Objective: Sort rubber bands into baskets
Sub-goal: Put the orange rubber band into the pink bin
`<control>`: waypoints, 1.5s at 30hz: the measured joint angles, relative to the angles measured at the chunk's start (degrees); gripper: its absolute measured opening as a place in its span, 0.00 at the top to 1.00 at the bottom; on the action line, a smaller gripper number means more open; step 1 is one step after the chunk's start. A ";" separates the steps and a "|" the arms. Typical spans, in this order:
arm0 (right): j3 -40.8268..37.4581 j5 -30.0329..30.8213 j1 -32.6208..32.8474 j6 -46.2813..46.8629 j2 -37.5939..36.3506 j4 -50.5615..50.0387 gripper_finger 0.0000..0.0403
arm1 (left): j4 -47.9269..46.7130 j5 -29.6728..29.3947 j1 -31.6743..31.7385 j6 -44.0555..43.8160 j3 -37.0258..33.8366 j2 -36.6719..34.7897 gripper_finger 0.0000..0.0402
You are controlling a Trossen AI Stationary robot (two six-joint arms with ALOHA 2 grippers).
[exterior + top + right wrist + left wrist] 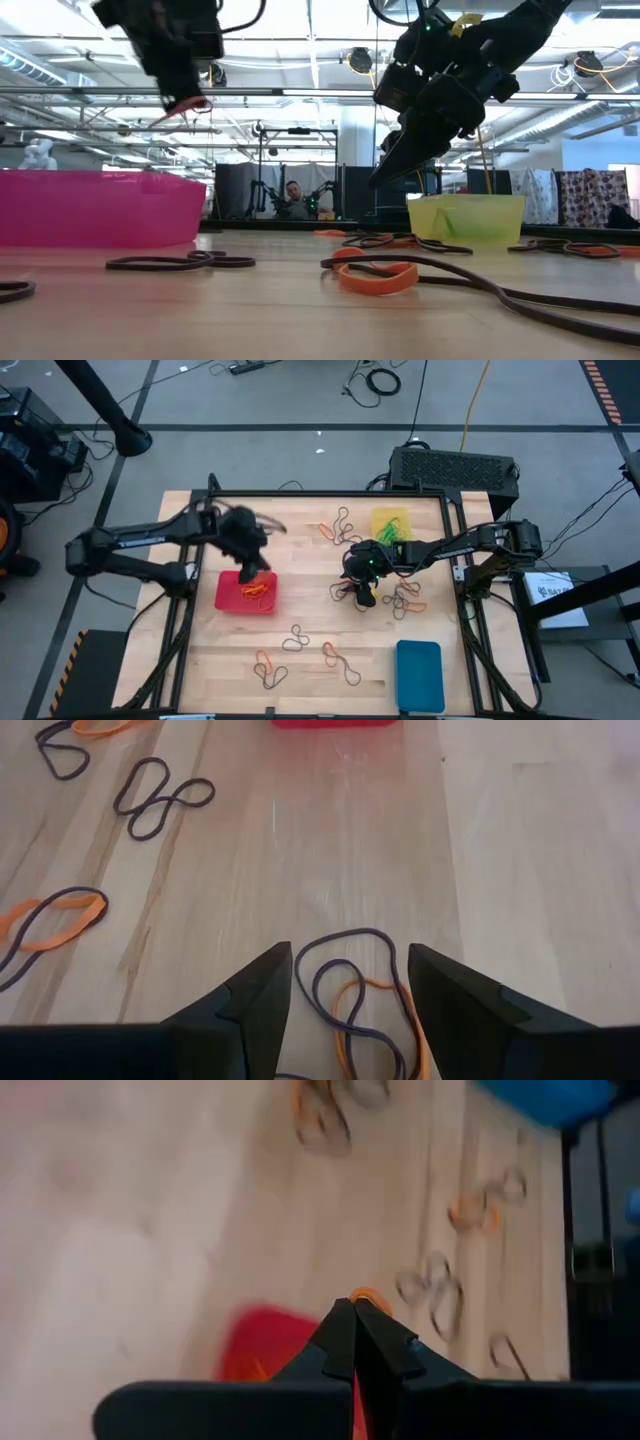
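Note:
My left gripper point(354, 1308) is shut on an orange rubber band point(367, 1296) and hangs high over the red basket point(232, 598), which holds a few orange bands point(257, 590). In the low view the left gripper point(186, 98) stands above the basket's wall point(100, 205). My right gripper point(350, 965) is open, low over a dark band point(352, 945) tangled with an orange one point(368, 988); its fingers stand on either side of them without touching. The yellow basket point(392, 523) is at the far right and the blue basket point(418, 675) at the near right. My left gripper pinches the orange rubber band between its two fingertips, and only a small arc point(367, 1296) shows past them. The fingers slant downward. The band point(190, 107) is lifted clear, well above the table and the red basket.
Loose orange and dark bands lie in clusters at the far middle point(338, 525), right of my right gripper point(405, 598) and along the near side point(300, 650). A green band lies in the yellow basket point(390, 532). A black box point(455, 468) stands beyond the far edge.

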 joint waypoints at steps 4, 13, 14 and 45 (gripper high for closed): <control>0.00 -0.02 0.46 0.42 0.00 -0.84 0.52 | -5.04 -8.22 -9.17 -5.00 -0.07 -0.24 1.00; 3.99 -4.53 5.43 5.51 -0.02 -14.66 0.52 | -8.69 -17.14 -20.50 -12.33 -0.10 1.06 1.00; 5.00 -4.32 6.13 5.84 -0.02 -18.48 0.52 | -9.16 -18.10 -21.02 -12.35 -0.13 1.13 1.00; 6.64 25.09 8.56 34.56 -0.04 -62.20 0.52 | -15.25 -32.72 -21.90 -11.13 -0.13 14.38 0.72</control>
